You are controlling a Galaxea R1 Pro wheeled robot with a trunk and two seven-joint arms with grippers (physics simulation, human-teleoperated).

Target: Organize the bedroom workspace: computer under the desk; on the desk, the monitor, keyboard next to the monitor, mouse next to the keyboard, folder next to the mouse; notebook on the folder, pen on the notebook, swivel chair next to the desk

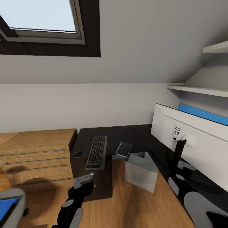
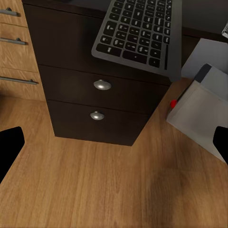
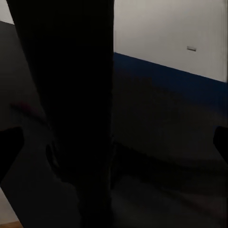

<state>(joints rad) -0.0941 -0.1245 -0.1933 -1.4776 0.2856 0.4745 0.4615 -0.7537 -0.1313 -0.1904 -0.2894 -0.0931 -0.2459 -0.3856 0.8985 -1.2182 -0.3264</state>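
Nearest, the left claw (image 1: 85, 180) hangs low over the wood floor (image 1: 126, 205) with its fingers apart and nothing between them, just in front of the dark drawer unit (image 2: 95, 95). At the lower left edge the folder (image 1: 6, 205) lies on the chair (image 1: 14, 198). The right claw (image 1: 183, 165) sits by the monitor's stand (image 1: 179, 152); whether it is apart or together cannot be told. The computer (image 1: 141, 172) stands tilted on the floor in the corner of the black surface (image 1: 120, 134). On that surface lie the mouse (image 1: 77, 153), the keyboard (image 1: 97, 152) overhanging the front edge, and the notebook (image 1: 123, 149). The monitor (image 1: 193, 139) stands along the right wing.
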